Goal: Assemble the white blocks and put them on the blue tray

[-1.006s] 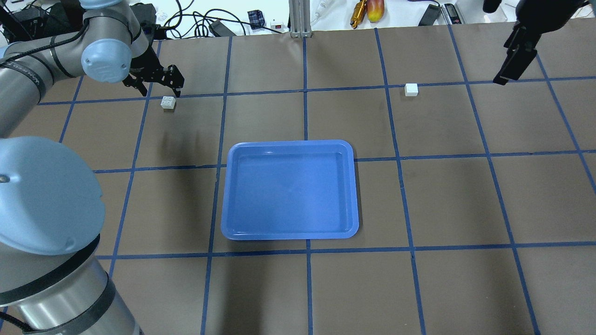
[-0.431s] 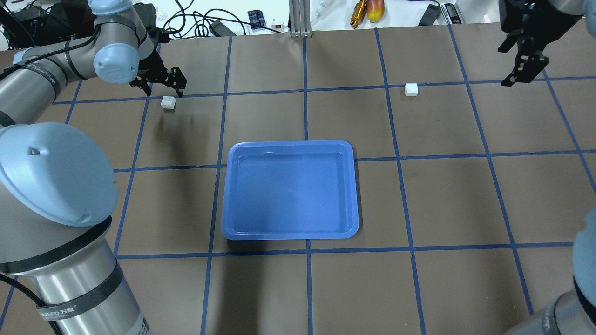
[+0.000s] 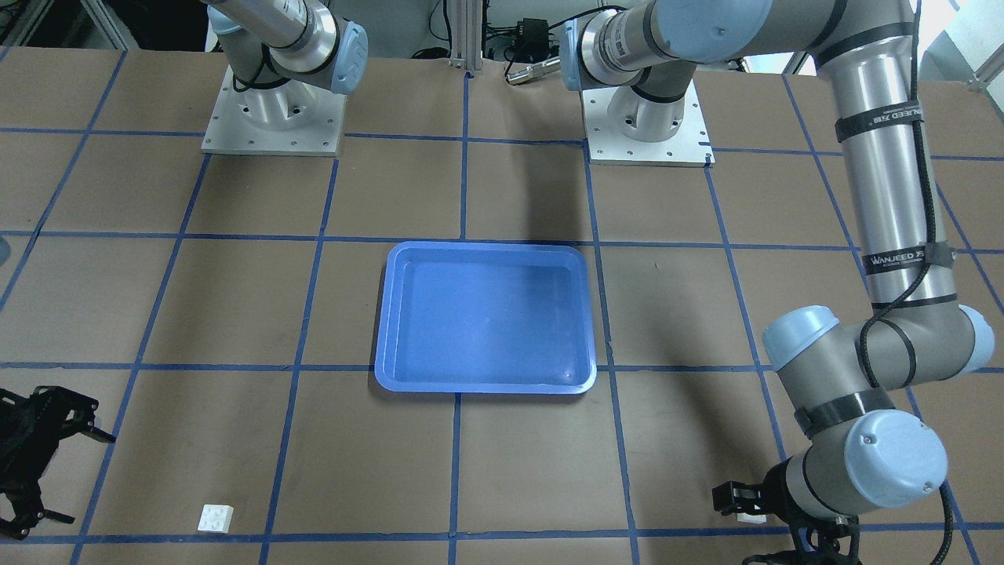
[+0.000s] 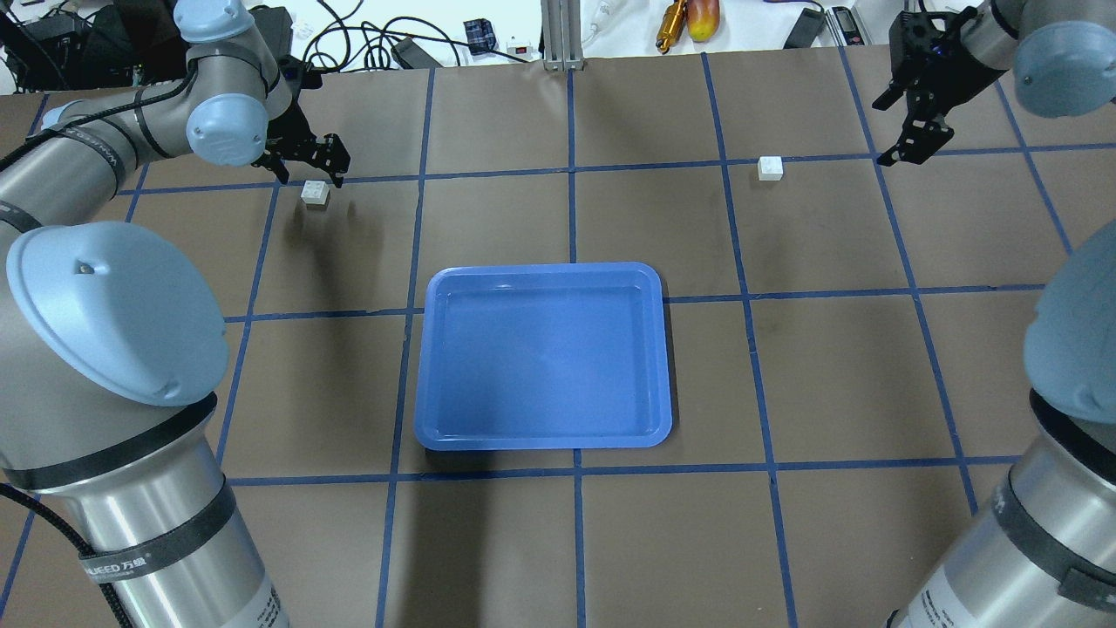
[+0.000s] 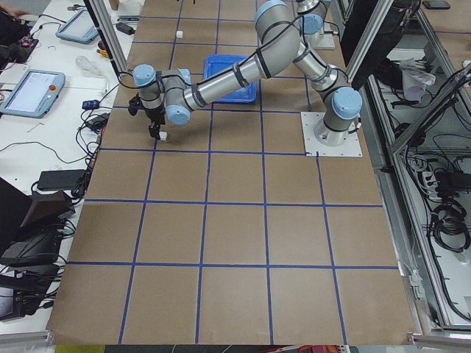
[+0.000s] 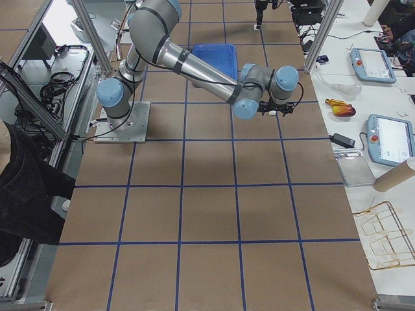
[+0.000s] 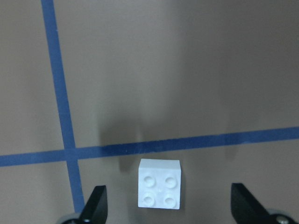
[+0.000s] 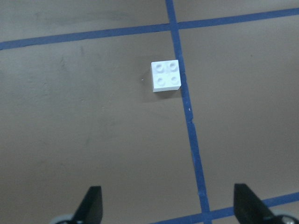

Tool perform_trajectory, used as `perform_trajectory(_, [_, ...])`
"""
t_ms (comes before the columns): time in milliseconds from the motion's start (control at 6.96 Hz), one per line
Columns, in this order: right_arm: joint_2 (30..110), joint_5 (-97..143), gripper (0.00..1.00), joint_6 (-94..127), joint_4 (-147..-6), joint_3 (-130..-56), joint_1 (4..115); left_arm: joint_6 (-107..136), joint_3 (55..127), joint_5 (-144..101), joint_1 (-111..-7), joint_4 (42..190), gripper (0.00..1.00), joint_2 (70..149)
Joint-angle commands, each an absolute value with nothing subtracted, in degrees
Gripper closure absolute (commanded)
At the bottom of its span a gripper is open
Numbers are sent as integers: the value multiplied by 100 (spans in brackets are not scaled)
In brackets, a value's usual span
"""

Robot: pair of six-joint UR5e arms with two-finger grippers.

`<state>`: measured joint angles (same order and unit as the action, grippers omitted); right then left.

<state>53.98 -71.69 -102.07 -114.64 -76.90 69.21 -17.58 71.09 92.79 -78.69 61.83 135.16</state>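
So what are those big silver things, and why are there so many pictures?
They are two robot arms, a left arm and a right arm, bolted to a brown table. Some cameras look from above, from the front and from each end; two small ones sit on the wrists and look down past the jaws. On the table lie a blue tray, with nothing in it, and two little white blocks, far apart. The left jaws hang open over one block; the right jaws hang open near the other block. Nothing is held.
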Motion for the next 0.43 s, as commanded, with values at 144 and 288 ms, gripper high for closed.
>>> perform_trajectory(144, [4729, -6543, 0, -9843, -11795, -7506, 7179, -1925, 7145, 9272, -7752, 6179, 27, 13562])
perform_trajectory(288, [4615, -6496, 0, -9922, -11812, -7497, 7302, -1925, 7146, 9264, -7752, 6196, 44, 13562])
